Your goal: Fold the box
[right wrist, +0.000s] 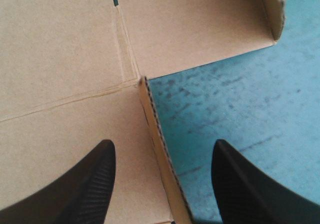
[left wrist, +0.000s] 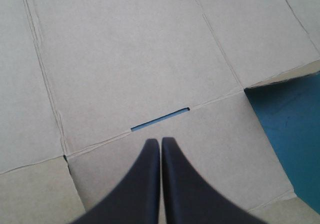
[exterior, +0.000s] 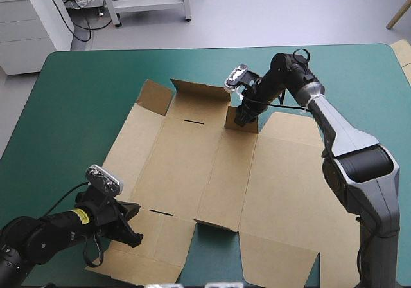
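Observation:
The brown box (exterior: 192, 166) lies as a cut sheet on the teal-green cover, mostly flat. Its far wall (exterior: 199, 96) and a far-left corner flap (exterior: 154, 96) are tilted up. A small flap (exterior: 242, 122) stands upright at the far middle. My right gripper (exterior: 243, 116) is open astride this flap, whose thin edge (right wrist: 156, 134) runs between the black fingers of the right gripper (right wrist: 162, 149). My left gripper (exterior: 131, 229) is shut and rests over the near-left panel. In the left wrist view the left gripper (left wrist: 160, 142) points at a narrow slot (left wrist: 160, 120) in the box (left wrist: 125, 59).
Teal-green cover (exterior: 83, 95) shows all round the sheet, widest along the far and left sides, and in the notch (left wrist: 290, 134) beside the left gripper. A strip of pale board (exterior: 403, 53) lies at the table's far right edge.

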### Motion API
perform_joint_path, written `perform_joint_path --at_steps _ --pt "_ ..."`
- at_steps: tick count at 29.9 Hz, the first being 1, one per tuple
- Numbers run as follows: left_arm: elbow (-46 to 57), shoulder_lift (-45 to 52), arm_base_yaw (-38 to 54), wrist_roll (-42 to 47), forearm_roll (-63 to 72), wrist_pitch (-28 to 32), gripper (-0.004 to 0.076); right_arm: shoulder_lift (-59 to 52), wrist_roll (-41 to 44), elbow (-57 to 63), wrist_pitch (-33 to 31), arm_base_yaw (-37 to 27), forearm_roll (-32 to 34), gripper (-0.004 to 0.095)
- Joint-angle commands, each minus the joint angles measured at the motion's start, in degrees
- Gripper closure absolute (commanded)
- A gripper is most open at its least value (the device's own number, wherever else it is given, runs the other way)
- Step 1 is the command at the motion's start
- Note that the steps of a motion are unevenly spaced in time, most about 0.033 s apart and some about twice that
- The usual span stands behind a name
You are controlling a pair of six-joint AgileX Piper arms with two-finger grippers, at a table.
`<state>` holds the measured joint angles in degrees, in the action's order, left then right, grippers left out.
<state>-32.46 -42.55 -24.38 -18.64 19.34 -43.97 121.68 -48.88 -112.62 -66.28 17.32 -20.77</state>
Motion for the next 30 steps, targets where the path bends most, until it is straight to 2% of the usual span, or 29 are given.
perform_joint_path --at_steps 1,6,12,13,22,30 --pt "-1.98 0.24 -0.28 0.44 1.43 2.68 0.0731 -2.6 -1.25 -1.88 0.88 0.54 -2.35 0.0408" --pt "-1.98 0.24 -0.28 0.44 1.43 2.68 0.0731 -1.42 -1.4 -1.88 1.41 0.83 -2.35 0.0559" --pt "-1.98 0.24 -0.28 0.44 1.43 2.58 0.0731 -1.42 -1.62 -1.88 1.53 0.83 -2.35 0.0907" --pt "-1.98 0.24 -0.28 0.44 1.43 2.58 0.0731 -1.42 -1.62 -1.88 1.53 0.83 -2.35 0.0929" --pt "-2.37 0.24 -0.28 0.44 1.43 2.69 0.0731 -1.42 -11.99 -1.88 1.8 0.83 -2.88 0.0929" --pt "-6.56 0.24 -0.28 0.44 1.43 2.69 0.0731 -1.42 -23.67 -1.88 1.92 1.34 -6.06 0.0929"
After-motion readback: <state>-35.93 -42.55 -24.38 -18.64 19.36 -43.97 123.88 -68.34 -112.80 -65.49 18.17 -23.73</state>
